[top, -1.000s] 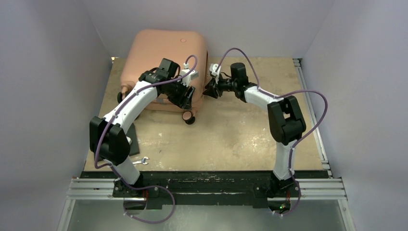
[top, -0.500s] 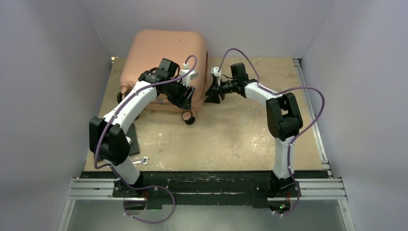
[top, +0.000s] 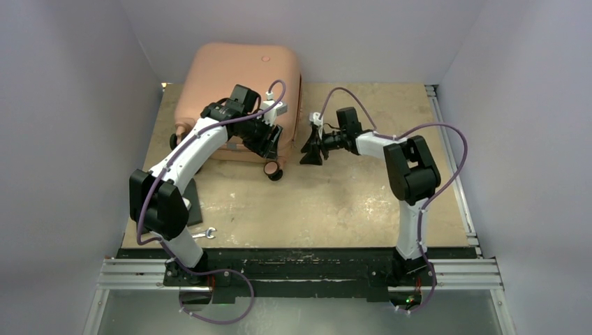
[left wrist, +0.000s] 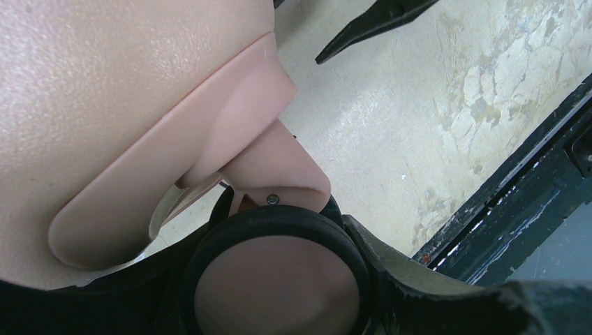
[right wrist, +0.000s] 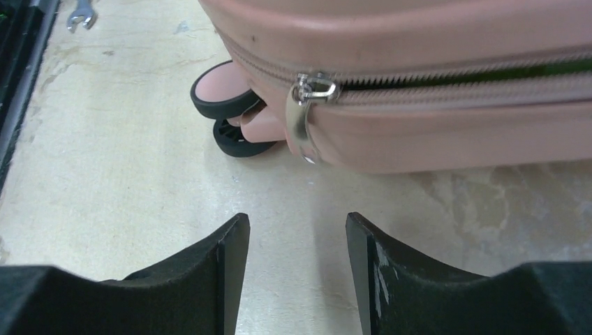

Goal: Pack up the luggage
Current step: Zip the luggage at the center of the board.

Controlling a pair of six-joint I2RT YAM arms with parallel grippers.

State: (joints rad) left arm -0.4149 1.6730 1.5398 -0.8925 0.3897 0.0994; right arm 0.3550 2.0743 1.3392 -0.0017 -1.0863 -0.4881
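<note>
The luggage (top: 234,87), a salmon-pink hard-shell suitcase, lies flat at the back left. My left gripper (top: 269,145) reaches over its near right corner. In the left wrist view my left gripper (left wrist: 279,310) is shut on one pink-and-black wheel (left wrist: 276,272). Another wheel (top: 274,169) rests on the table just below. My right gripper (right wrist: 297,227) stands open and holds nothing, a short way in front of the silver zipper pull (right wrist: 307,115). The zipper is shut to the left of the slider and gapes slightly to its right. From above, my right gripper (top: 311,150) sits beside the case's right side, apart from it.
A small wrench (top: 206,234) lies near the front left, also visible in the right wrist view (right wrist: 80,14). A flat black pad (top: 193,202) sits by the left arm. A black rail (top: 300,255) runs along the table's front edge. Walls close in on both sides.
My right gripper has opened wider and drawn back from the suitcase's side, toward the near edge. The left arm and the suitcase have not moved.
</note>
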